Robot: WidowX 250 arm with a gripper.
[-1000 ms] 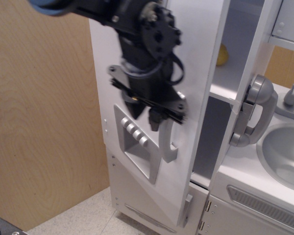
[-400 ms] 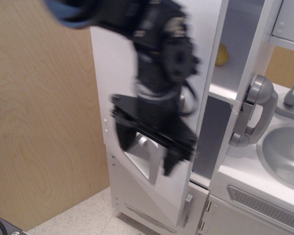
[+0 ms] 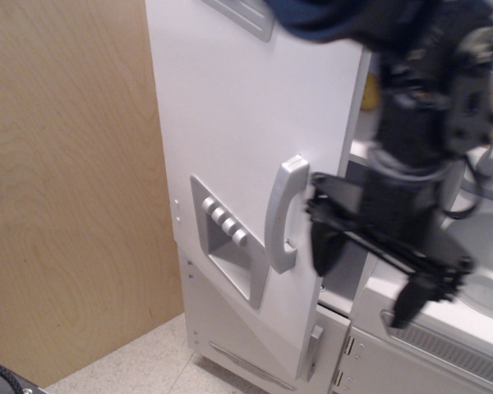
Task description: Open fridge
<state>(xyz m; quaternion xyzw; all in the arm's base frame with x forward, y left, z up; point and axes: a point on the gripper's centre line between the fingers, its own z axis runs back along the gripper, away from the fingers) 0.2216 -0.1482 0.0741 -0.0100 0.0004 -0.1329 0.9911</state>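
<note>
Fridge (image 3: 246,123) at centre-left, large door ajar, swung outward; grey vertical handle (image 3: 284,215) free, dispenser panel (image 3: 228,238) beside it. Gripper (image 3: 370,267) blurred, right of handle, fingers (image 3: 322,242) spread apart, holding nothing.

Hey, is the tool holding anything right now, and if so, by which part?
Nothing is held. The tool hangs open to the right of the fridge door's handle, its fingers spread with empty space between them, clear of the handle.

Even indoor light, motion-blurred claw (image 3: 368,267)
</note>
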